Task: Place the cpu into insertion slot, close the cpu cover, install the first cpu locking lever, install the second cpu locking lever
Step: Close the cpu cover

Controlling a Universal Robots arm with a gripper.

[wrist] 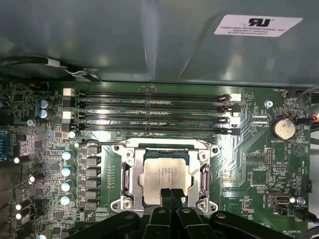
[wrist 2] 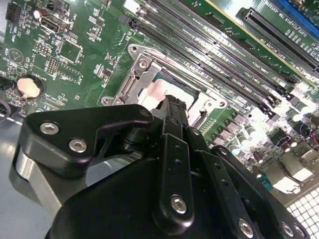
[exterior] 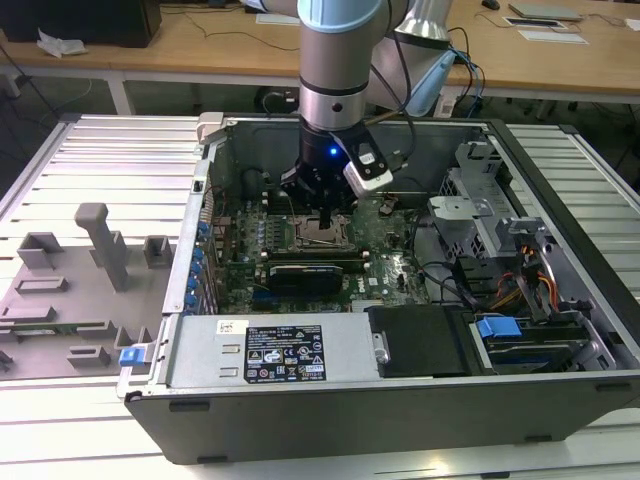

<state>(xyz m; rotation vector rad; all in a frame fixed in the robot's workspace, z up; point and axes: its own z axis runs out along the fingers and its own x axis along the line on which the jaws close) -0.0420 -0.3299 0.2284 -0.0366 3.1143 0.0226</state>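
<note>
The cpu point(wrist: 166, 174) lies flat in the insertion slot, silver top up; the slot's black border point(wrist: 164, 148) peeks out along one edge. The cpu cover point(wrist: 130, 175), a steel frame, lies down around the chip, which shows through its cut-out. My gripper point(wrist: 170, 192) is shut with nothing between its black fingers, and its tips hover over the chip's edge nearest the wrist. Whether they touch it I cannot tell. In the second wrist view the fingertips point(wrist 2: 173, 103) hide much of the cpu point(wrist 2: 155, 91). The exterior view has the gripper point(exterior: 326, 216) straight above the socket point(exterior: 322, 237).
Long memory slots point(wrist: 149, 107) run just past the socket, with capacitors point(wrist: 66, 172) on one side and a coin battery point(wrist: 283, 128) on the other. A black expansion card point(exterior: 310, 270), power supply point(exterior: 270, 350) and drive cage point(exterior: 520, 280) crowd the case. Grey fixtures point(exterior: 90, 250) stand outside.
</note>
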